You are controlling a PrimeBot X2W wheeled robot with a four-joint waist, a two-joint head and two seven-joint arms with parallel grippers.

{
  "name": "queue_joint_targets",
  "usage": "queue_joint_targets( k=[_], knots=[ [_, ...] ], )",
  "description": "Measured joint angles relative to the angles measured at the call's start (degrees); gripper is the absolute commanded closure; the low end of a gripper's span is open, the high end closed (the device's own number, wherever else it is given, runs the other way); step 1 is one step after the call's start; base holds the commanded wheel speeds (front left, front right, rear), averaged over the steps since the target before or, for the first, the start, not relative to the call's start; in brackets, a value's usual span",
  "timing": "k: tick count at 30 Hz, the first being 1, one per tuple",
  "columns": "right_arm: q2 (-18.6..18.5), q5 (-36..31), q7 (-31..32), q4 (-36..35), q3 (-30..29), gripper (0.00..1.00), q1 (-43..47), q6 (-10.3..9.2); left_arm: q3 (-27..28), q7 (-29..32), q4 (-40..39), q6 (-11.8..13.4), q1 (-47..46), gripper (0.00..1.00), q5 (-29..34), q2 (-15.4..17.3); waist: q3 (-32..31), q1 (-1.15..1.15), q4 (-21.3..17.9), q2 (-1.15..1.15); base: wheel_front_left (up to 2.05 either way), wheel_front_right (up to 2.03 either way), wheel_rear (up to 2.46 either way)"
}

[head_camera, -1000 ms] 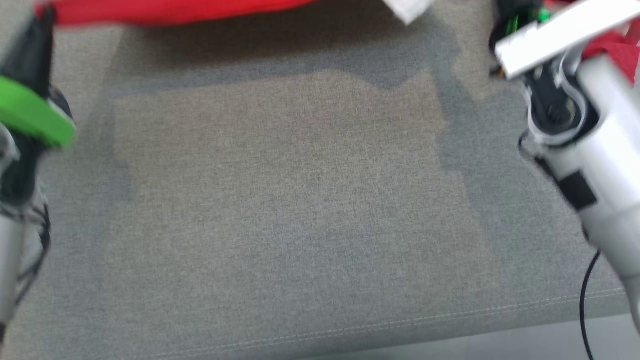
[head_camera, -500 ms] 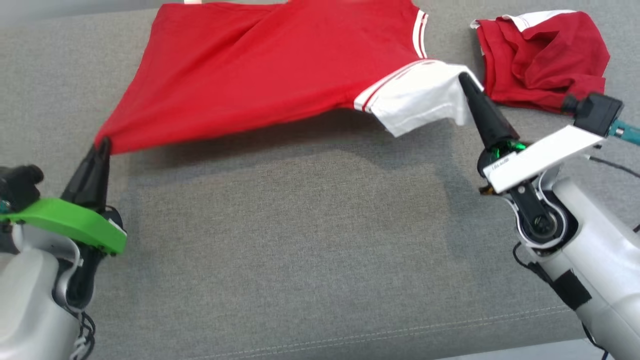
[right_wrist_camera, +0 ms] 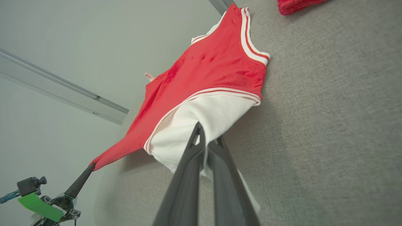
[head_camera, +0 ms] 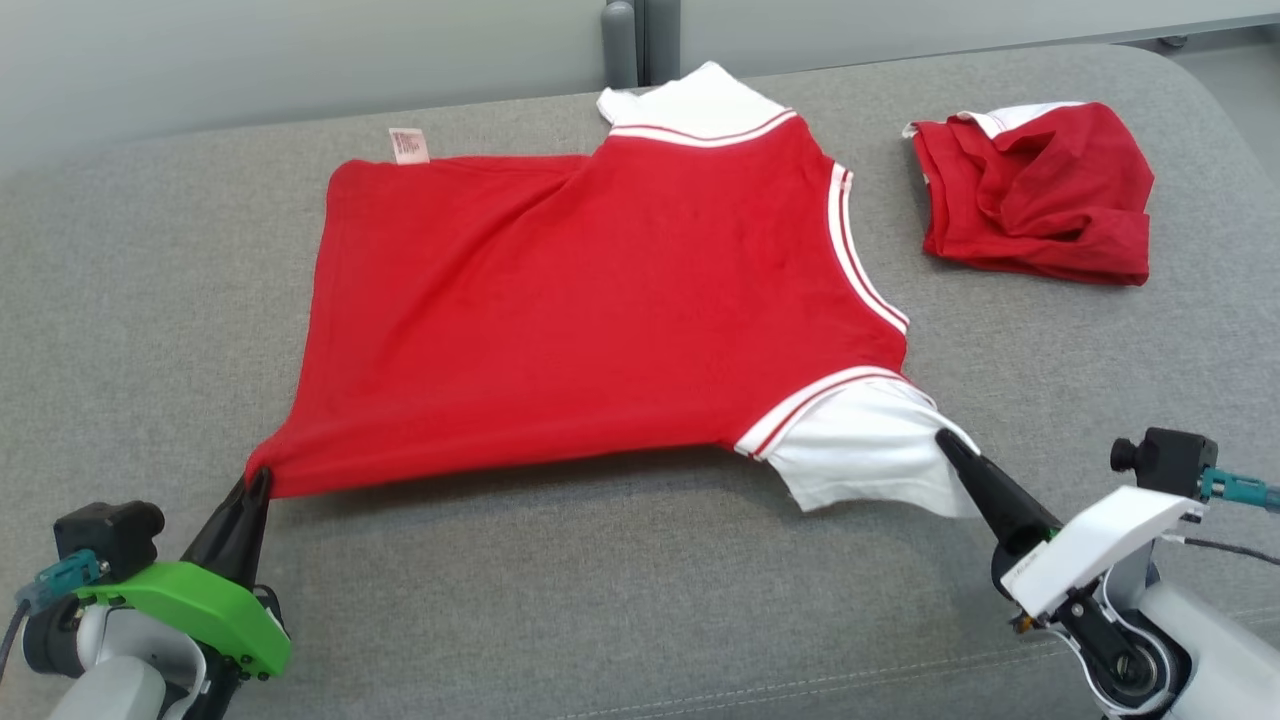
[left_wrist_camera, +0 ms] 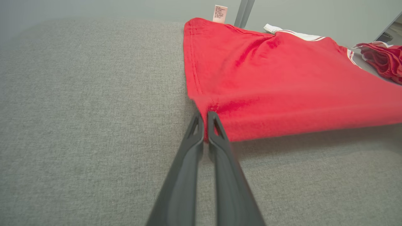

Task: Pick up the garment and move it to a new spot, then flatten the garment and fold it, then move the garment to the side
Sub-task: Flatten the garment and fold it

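The garment (head_camera: 590,310) is a red T-shirt with white, red-striped sleeves, spread over the grey cushion with its near edge lifted. My left gripper (head_camera: 258,482) is shut on the shirt's near-left hem corner (left_wrist_camera: 204,110). My right gripper (head_camera: 945,440) is shut on the white near sleeve (head_camera: 860,450), also seen pinched in the right wrist view (right_wrist_camera: 201,125). The shirt's far part rests on the cushion; a small label (head_camera: 408,145) shows at its far-left corner. In the right wrist view the left gripper (right_wrist_camera: 91,165) pulls the red corner taut.
A second red garment (head_camera: 1035,195) lies crumpled at the far right of the grey cushion (head_camera: 600,600). The cushion's seamed front edge (head_camera: 900,675) runs just before my arms. A pale wall and a grey post (head_camera: 622,30) stand behind the cushion.
The head view has tilted up, so the whole shirt and the wall now show. Both grippers have stayed shut on the shirt, drawing its near edge toward the cushion's front.
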Motion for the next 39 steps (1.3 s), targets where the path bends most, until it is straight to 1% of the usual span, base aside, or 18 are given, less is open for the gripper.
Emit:
queue_joint_targets(
  k=[6, 11, 20, 28, 33, 35, 36, 38, 39],
  knots=[
    [-1.16, 2.08, 0.16, -0.60, 0.77, 1.00, 4.64, 0.01, 1.51, -0.01, -0.22, 0.99, 3.56, 1.00, -0.53, -2.20, -1.25, 0.00, -0.41, 0.00, 0.00, 0.00, 0.00],
    [-1.66, 2.50, 0.19, -0.55, 1.93, 1.00, 7.16, 0.01, 1.97, 0.00, -0.21, 1.81, 6.05, 1.00, -0.18, -2.58, -1.28, 0.00, -0.35, 0.00, 0.00, 0.00, 0.00],
    [-1.70, 2.49, 0.30, -0.57, 2.33, 1.00, 8.10, 0.07, 2.92, -0.01, -0.09, 2.26, 8.19, 1.00, 1.27, -2.68, -0.53, 0.00, -0.06, 0.00, 0.00, 0.00, 0.00],
    [-1.79, 2.44, 0.08, -0.22, 2.64, 1.00, 8.10, 0.07, 3.26, -0.01, 0.07, 2.26, 8.92, 1.00, 1.87, -3.58, -0.07, 0.00, 0.04, 0.00, 0.00, 0.00, 0.00],
    [-1.37, 4.97, 1.45, -0.59, 3.48, 1.00, 8.45, 0.07, 3.72, -0.01, 0.04, 2.26, 8.92, 1.00, 2.77, -3.75, 0.19, 0.00, 0.23, 0.00, 0.00, 0.00, 0.00],
    [-1.60, 5.01, 1.51, -0.52, 3.52, 1.00, 8.60, 0.07, 3.89, -0.01, 0.04, 2.26, 8.92, 1.00, 2.87, -3.92, 0.30, 0.00, 0.29, 0.00, 0.00, 0.00, 0.00],
    [-1.70, 5.01, 1.51, -0.48, 3.49, 1.00, 8.61, 0.07, 4.00, -0.01, 0.04, 2.26, 8.92, 0.93, 2.96, -4.08, 0.37, 0.00, 0.31, 0.00, 0.00, 0.00, 0.00],
    [-1.80, 5.01, 1.52, -0.41, 3.46, 1.00, 8.60, 0.07, 4.14, -0.01, 0.05, 2.26, 8.92, 0.68, 3.03, -4.42, 0.51, 0.00, 0.33, 0.00, 0.00, 0.00, 0.00],
    [-1.87, 4.99, 1.52, -0.32, 3.46, 1.00, 8.60, 0.07, 4.23, -0.01, 0.07, 2.25, 8.91, 0.62, 3.13, -4.61, 0.59, 0.00, 0.33, 0.00, 0.00, 0.00, 0.00]
  ],
)
